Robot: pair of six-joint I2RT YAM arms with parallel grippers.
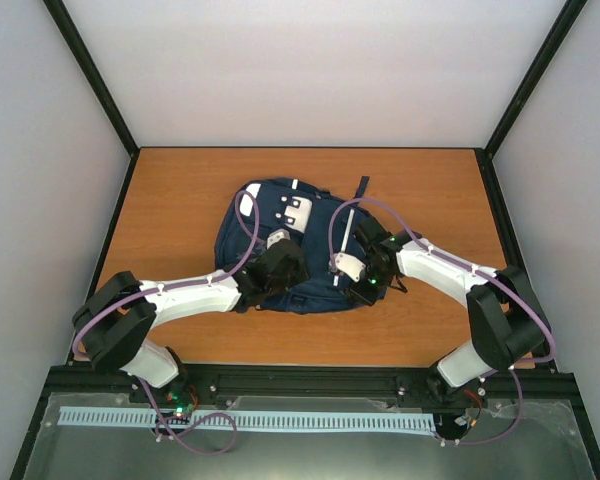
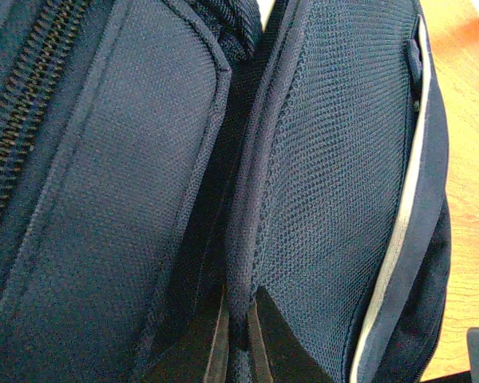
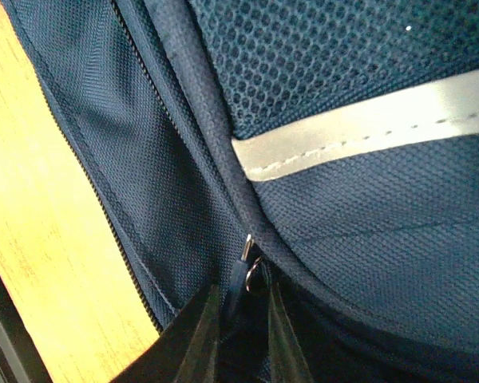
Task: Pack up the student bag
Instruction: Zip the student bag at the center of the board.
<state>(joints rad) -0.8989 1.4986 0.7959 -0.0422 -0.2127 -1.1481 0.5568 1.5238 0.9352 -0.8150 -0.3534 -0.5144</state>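
Student bag [image 1: 315,260], large navy fabric backpack, white-striped: centre of orange wooden table [image 1: 180,190]. Left gripper [image 2: 238,299]: clamped on its padded seam. Right gripper [image 3: 243,295]: jaws narrow around metal zip pull [image 3: 243,267], bite uncertain. Handling: seam anchored, pull not yet drawn along teeth.

Soft, even light comes from overhead, leaving only faint shadows on the orange table [image 1: 180,200]. The pale walls [image 1: 310,70] look washed out. Close up, the student bag [image 2: 335,159] shows sharp weave, its white stripe [image 3: 367,128] glares, and the nearest edges go blurry.
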